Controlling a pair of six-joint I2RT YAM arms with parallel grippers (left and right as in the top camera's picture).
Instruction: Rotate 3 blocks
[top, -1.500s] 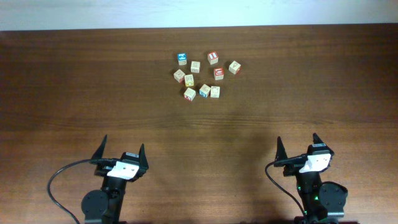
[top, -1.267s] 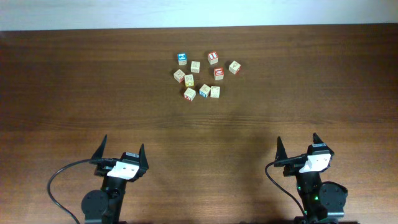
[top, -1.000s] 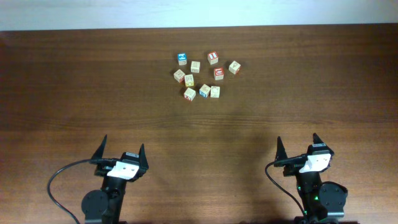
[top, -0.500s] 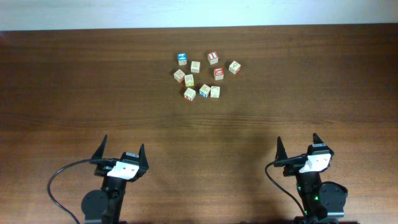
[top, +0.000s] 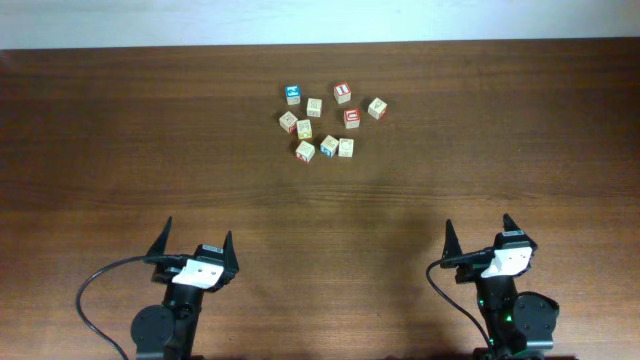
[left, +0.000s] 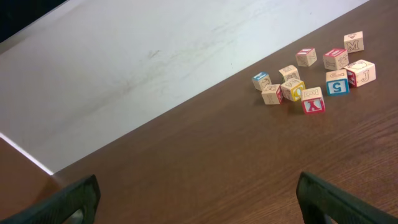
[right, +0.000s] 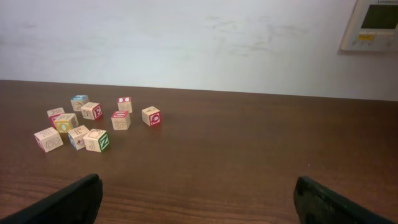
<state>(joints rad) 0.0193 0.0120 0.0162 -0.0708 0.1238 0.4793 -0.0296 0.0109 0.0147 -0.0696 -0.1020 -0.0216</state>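
- The left fingers (top: 198, 230) are spread wide at the near edge of the bench (top: 100, 150) and hold nothing. They have not stirred over the last moment, so no reach has begun.
- The bright-blue-topped cube (top: 292, 94) sits at the far left corner of the cluster, out of the way.
- The three blocks form the cluster's near row, at the far middle of the bench and well apart from both arms: the red-faced block (top: 305, 150), the blue-faced block (top: 329, 146) and the green "N" block (top: 345, 147). None has shifted, so I judge all three turns are still to do.
- The blue-faced block and the green "N" block stand just beside each other, which may crowd a finger slipped between them. Pale cubes (top: 304, 128) sit close behind the red-faced block.
- Two red-topped cubes (top: 351, 117) lie farther back.
- The right fingers (top: 477, 222) are also spread wide, empty and unmoved.
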